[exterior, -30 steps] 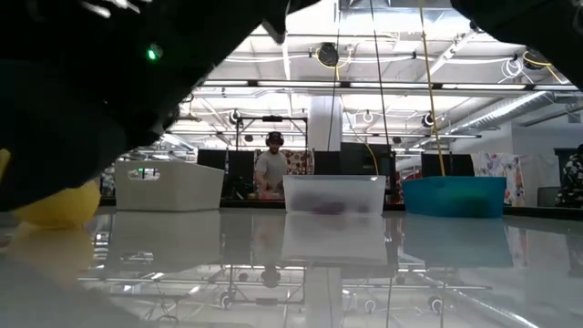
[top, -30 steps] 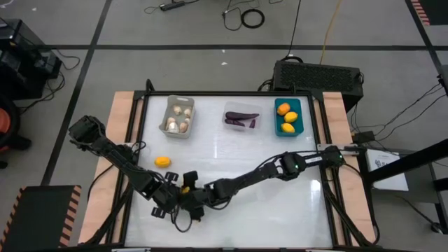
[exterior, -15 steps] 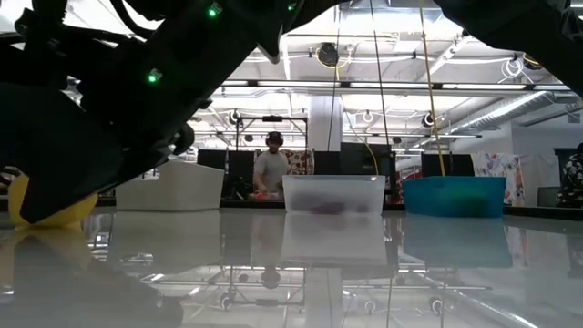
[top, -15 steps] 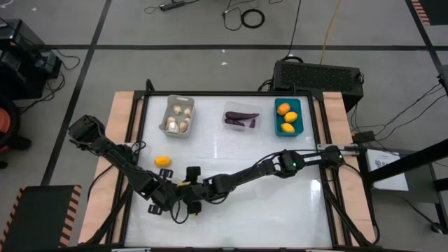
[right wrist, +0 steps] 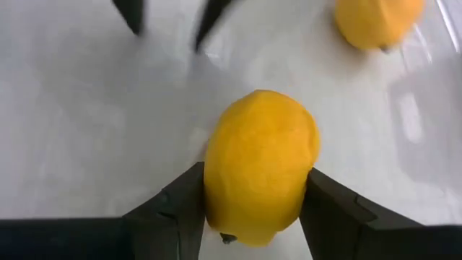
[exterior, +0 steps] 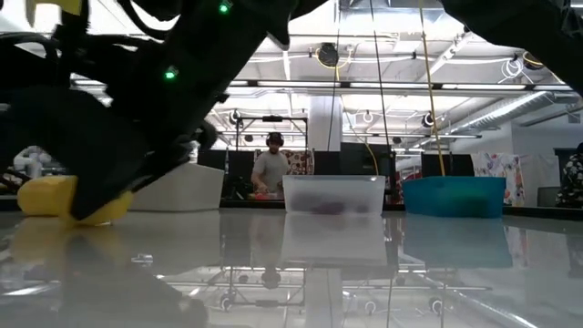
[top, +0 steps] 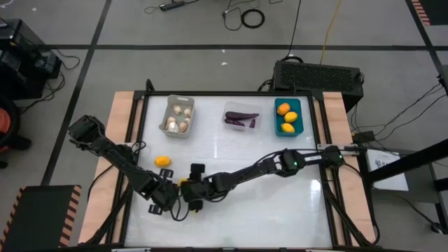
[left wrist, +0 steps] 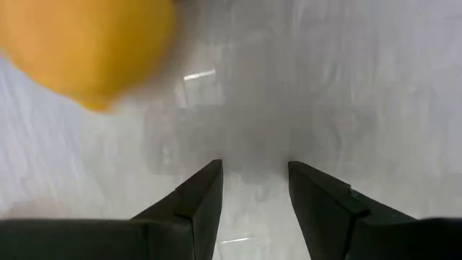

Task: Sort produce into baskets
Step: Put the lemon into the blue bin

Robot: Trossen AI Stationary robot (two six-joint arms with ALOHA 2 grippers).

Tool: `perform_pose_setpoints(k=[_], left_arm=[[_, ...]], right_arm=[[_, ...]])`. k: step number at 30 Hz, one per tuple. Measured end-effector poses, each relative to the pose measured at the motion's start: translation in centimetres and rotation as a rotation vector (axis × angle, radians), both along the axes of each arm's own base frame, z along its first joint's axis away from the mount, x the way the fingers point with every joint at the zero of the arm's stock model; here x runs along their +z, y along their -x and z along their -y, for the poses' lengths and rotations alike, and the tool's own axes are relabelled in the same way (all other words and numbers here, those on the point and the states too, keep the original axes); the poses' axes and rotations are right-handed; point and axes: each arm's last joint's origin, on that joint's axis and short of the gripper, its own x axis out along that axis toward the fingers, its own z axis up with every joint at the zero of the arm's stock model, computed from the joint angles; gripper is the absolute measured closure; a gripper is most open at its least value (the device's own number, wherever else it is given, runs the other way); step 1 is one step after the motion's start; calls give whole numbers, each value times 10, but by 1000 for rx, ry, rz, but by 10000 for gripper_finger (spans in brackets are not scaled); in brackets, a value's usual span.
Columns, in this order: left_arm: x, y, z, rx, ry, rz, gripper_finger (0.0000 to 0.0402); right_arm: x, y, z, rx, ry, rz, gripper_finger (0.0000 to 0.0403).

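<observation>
Behind the right gripper [right wrist: 249, 217] clasping a lemon [right wrist: 260, 162], teal basket [top: 288, 117] holds three fruits; left gripper [left wrist: 254, 189] open.

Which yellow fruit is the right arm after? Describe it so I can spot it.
On the white table, look near the front-left, where both arms meet. The yellow fruit sits between the right gripper fingers; the other loose fruit lies apart, nearer the grey basket.

The high view looks straight down on the whole counter [top: 231, 210] from far above. The low view sits at counter height, facing level toward the three baskets and the room behind. Each wrist view looks close along its own fingers at the counter; the right one shares the lemon [right wrist: 260, 162] between its fingers [right wrist: 328, 209] with the high view.
</observation>
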Motion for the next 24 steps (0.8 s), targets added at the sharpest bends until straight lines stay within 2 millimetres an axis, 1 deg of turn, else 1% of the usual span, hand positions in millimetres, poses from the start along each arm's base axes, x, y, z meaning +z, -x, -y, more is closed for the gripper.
perform_pose_setpoints(k=[5,10,13,17,22,24], left_arm=[[0,-2,1,-19,9,21,238],[0,-3,2,-21,8,41,238],[1,-5,2,-18,3,64,238],[2,-9,5,-11,21,121,238],[4,-15,10,-8,68,189,238],[5,-17,12,-9,86,215,238]], right_arm=[[12,10,3,-53,41,-64,228],[40,30,7,-107,144,-154,229],[54,43,14,-124,198,-241,229],[72,62,34,-171,238,-388,229],[86,92,66,-323,401,-619,229],[90,96,79,-364,418,-628,229]])
